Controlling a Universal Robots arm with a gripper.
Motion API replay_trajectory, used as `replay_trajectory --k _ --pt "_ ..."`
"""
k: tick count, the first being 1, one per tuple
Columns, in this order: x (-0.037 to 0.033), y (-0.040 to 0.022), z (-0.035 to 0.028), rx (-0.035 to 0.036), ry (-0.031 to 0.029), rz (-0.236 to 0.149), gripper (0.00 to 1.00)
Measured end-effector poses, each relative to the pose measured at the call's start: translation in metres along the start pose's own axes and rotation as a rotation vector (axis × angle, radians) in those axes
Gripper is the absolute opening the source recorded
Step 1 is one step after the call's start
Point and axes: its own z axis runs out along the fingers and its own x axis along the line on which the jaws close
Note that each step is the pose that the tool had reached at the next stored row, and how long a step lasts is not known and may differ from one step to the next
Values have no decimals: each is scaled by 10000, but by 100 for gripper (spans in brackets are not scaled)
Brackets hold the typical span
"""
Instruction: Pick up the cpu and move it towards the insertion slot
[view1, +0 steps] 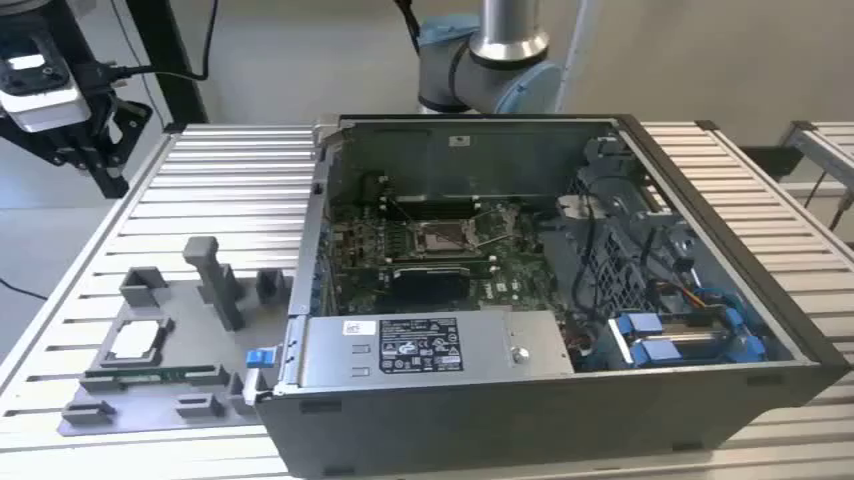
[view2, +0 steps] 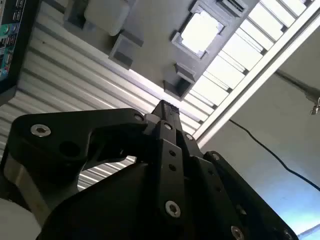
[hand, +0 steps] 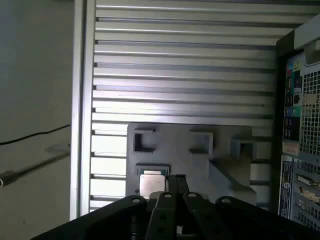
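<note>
The cpu (view1: 138, 340) is a flat silvery square lying in a recess of the grey plastic tray (view1: 80, 415) at the exterior view's left. It also shows in both wrist views as the cpu (view2: 201, 31) (hand: 151, 183) on the tray below the fingers. My gripper (view1: 102, 172) hangs high over the table's far left corner, well apart from the tray. Its black fingers (view2: 166, 109) (hand: 176, 179) sit pressed together with nothing between them. The insertion slot (view1: 441, 237), a shiny metal frame on the green board, lies inside the open computer case (view1: 561, 395).
A long green memory stick (view1: 154, 376) lies in the tray in front of the cpu. Grey posts (view1: 214, 280) rise from the tray. The case's walls surround the board. The slatted metal table (view1: 200, 190) stretches between the gripper and the tray.
</note>
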Motion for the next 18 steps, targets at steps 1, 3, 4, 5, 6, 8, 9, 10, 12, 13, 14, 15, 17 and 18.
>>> replay_trajectory --k 1,3,4,5,6,8,9,10,12,13,14,15,17,18 --pt "0 0 0 0 0 0 0" --pt "0 0 0 0 0 0 0" --pt "0 0 0 0 0 0 0" --pt "0 0 0 0 0 0 0" --pt "0 0 0 0 0 0 0" --pt "0 0 0 0 0 -1 0" --pt "0 0 0 0 0 0 0" --pt "0 0 0 0 0 0 0" --pt "0 0 0 0 1 0 0" --pt "4 -3 0 2 2 0 0" --pt "13 -7 1 2 2 0 0" --pt "25 -19 3 1 1 -1 0" --pt "46 -61 8 0 0 1 0" --pt "53 -91 10 1 1 0 0"
